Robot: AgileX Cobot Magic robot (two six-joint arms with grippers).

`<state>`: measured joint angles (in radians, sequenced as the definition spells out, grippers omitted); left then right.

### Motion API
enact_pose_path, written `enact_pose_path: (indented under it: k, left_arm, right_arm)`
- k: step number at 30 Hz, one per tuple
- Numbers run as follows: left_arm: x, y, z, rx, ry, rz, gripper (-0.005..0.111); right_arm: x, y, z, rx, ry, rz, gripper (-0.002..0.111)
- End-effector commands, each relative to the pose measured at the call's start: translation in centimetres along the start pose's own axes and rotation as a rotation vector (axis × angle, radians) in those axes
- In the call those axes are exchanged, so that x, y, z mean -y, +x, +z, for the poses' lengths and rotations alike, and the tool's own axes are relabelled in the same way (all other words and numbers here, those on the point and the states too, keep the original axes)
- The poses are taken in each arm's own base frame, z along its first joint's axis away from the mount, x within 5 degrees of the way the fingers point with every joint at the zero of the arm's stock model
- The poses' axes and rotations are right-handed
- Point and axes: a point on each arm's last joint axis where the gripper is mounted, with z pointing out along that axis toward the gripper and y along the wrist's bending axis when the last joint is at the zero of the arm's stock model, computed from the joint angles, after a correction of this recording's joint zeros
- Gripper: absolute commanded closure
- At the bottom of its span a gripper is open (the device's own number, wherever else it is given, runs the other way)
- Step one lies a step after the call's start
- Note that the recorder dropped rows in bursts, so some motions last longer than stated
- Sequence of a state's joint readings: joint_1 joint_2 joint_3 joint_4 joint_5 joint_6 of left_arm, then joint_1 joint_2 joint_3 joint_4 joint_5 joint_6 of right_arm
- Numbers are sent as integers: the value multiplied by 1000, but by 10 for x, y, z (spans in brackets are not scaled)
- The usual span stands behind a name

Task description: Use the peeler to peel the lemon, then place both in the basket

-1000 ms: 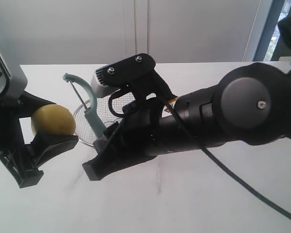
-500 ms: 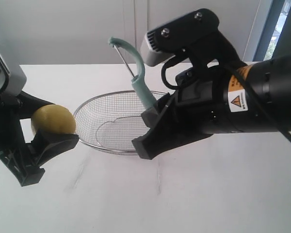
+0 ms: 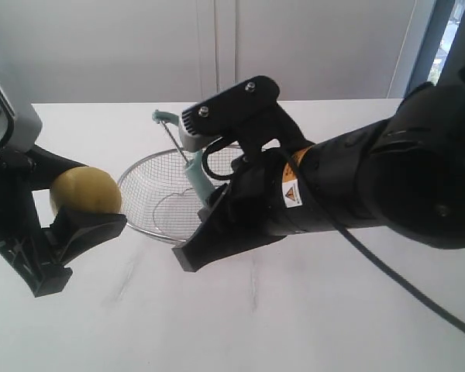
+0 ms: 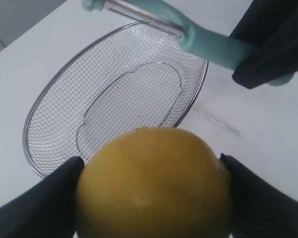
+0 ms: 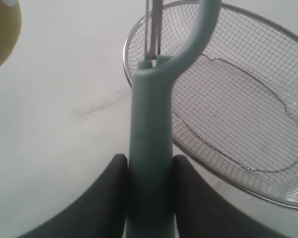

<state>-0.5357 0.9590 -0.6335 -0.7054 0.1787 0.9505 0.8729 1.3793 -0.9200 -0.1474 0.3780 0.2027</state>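
You are working over a plain white table (image 3: 333, 325) with a faint scuff and a thin seam line on it. Behind it stands a pale wall (image 3: 318, 46) of flat panels, and a strip of blue-framed window (image 3: 447, 39) shows at the far right.

The basket (image 3: 143, 198) sits on the table towards the far side, a little left of the middle, with nothing in it.

Your right gripper (image 5: 150, 198) is clamped on the lower end of the peeler (image 3: 195, 175), one finger on each side of the teal handle. The peeler is off the table. Its long axis runs from the gripper up and away to the far left, with the curved head and blade at the top end. It leans rather than standing upright, and in the exterior view it crosses the middle part of the basket.

Your left gripper (image 3: 76, 200) is closed around the lemon (image 3: 85, 190), with a dark finger pressed on each of two opposite sides. The lemon is held above the table, left of the basket and just beside its rim, and well apart from the peeler's head.
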Motion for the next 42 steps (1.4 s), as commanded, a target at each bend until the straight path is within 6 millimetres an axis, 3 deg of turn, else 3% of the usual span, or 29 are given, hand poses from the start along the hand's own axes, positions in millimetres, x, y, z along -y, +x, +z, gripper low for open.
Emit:
enact_pose_path:
  k: [1,8,12,31,42]
  left_arm:
    - [3,0,0,4,15,-27,107]
    - [2,0,0,6,11,-25,107]
    - [2,0,0,6,11,-25,107]
    - [2,1,0,-2,8,-3,107]
    - [2,1,0,-2,8,-3,107]
  right_arm:
    - [-5,3,16,-3,-25,28,108]
    - [-29,3,26,32,-92,-17,108]
    - [-34,4,26,29,-103,-21,108]
    - [-40,3,21,41,-125,-15,108]
    - [-38,-5,3,96,-132,-10,108]
